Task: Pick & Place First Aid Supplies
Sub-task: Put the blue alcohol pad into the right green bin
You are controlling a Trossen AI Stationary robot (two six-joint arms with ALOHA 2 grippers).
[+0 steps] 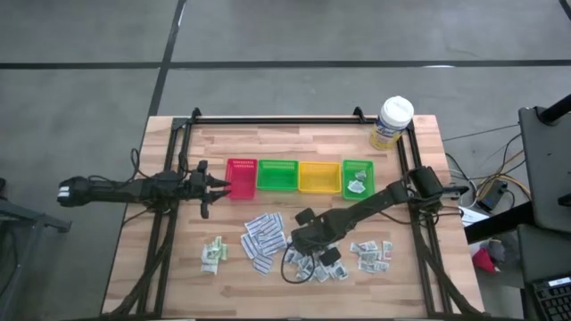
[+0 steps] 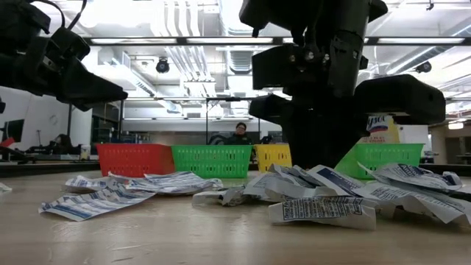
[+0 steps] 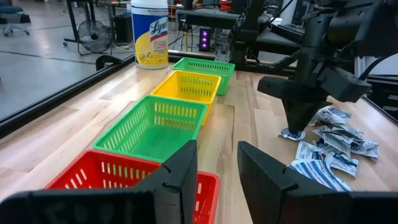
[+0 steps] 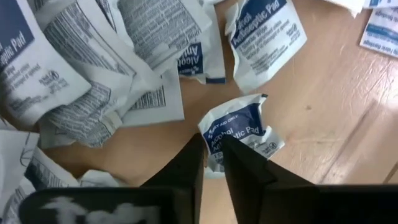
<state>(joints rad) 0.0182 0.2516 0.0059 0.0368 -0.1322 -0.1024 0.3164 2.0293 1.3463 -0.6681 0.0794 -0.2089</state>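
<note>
Right gripper (image 4: 211, 155) down in the packet heap at lower centre of the high view, fingers nearly together, pinching one edge of a crumpled blue-printed alcohol pad packet (image 4: 239, 134) lying on the table. Grip thin and off-centre: likely to slip or tear free on lifting, or drag a neighbouring packet (image 4: 264, 34) along. Left gripper (image 3: 217, 168) parked over the red tray (image 1: 241, 178) at centre left, fingers apart, empty.

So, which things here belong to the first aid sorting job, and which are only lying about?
Job:
- alcohol pad packet, pinched by the right gripper
- packet piles
- four trays, red to green
- left gripper, waiting open by the red tray

Lying about:
- wipes tub at the table corner
</note>
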